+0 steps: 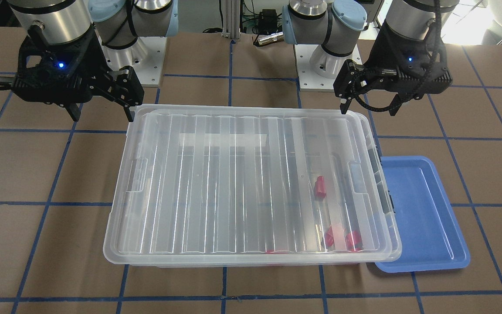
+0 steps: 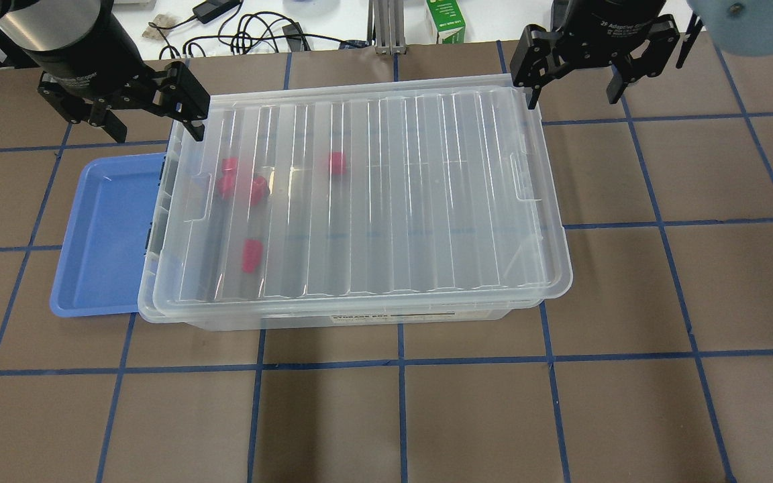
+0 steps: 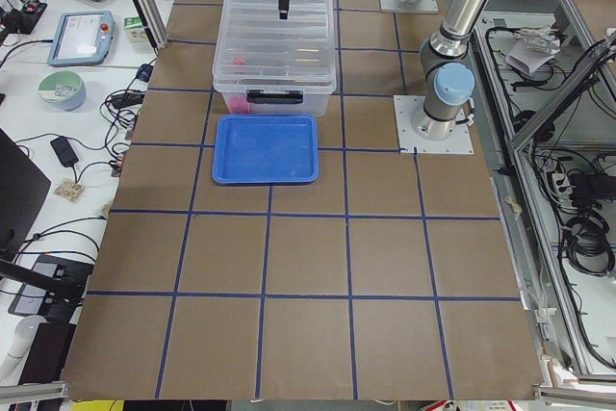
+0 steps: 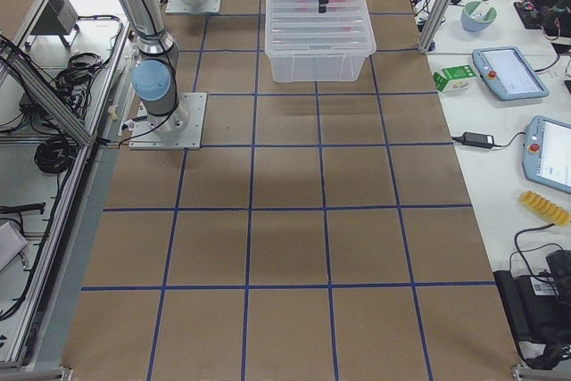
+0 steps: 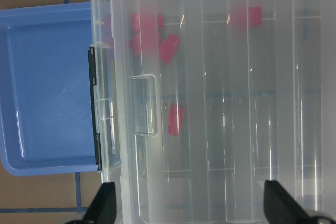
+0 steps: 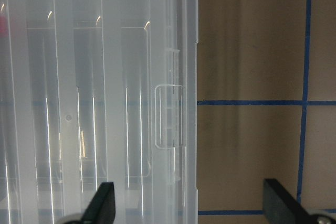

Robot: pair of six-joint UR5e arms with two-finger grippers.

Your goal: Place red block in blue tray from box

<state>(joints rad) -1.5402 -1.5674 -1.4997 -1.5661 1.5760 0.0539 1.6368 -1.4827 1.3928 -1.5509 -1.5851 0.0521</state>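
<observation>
The big clear plastic box (image 2: 359,319) sits on the brown table with blue tape lines (image 2: 628,302), and its ribbed see-through lid (image 2: 427,174) is on top. So the job looks to be right at its start, with no block in the tray. The small red plastic block (image 2: 251,256) lies inside the box, near the robot's left end. A few more red blocks (image 2: 229,168) lie a bit farther back. The flat blue plastic tray (image 2: 105,235) lies just beside the box on that same left side. The lid's edge hangs over its rim.

The left gripper (image 2: 155,127) hangs in the air above the left end of the box. Its two fingers are spread wide and hold nothing. The right gripper (image 2: 573,97) hangs above the right end, and its fingers are spread wide too, with nothing in them.

The step in hand looks like getting the lid off. Each gripper would need to go down to its own end of the lid, where a little handle (image 5: 144,106) is, and take hold there. There is a black latch (image 5: 94,108) at the left end, but it cannot be told whether it is clipped shut. The lid looks a bit crooked on the box, so it may be loose. Only with the lid out of the way can a gripper reach in, pinch the red block and carry it left to the tray.
</observation>
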